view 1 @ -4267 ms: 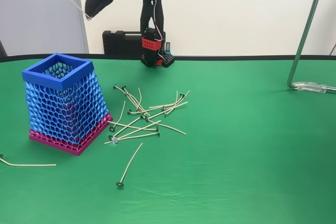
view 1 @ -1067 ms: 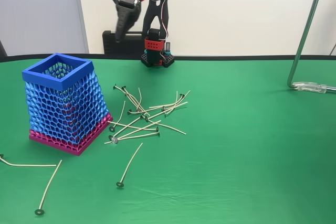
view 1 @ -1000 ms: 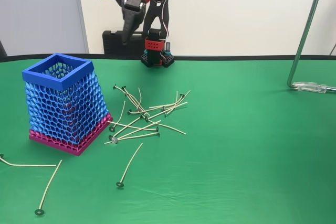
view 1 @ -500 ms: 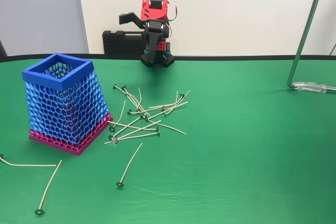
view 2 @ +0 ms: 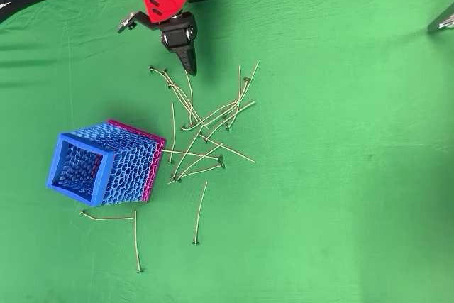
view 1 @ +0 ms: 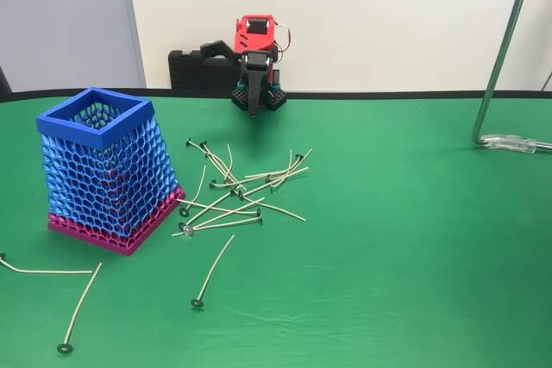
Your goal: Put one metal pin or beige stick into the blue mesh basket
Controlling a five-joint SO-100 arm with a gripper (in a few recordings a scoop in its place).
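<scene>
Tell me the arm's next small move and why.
Probably lower the gripper onto a beige stick at the pile's near edge and close on it. The gripper is open, holds nothing, and hangs just behind the pile; no stick can be made out in the blue mesh basket, and two lie beside it.

I am looking at one blue mesh basket (view 2: 103, 163) and many beige sticks (view 2: 201, 145): a tangled pile too crossed to count exactly, plus three lying apart (view 2: 200, 212).
</scene>
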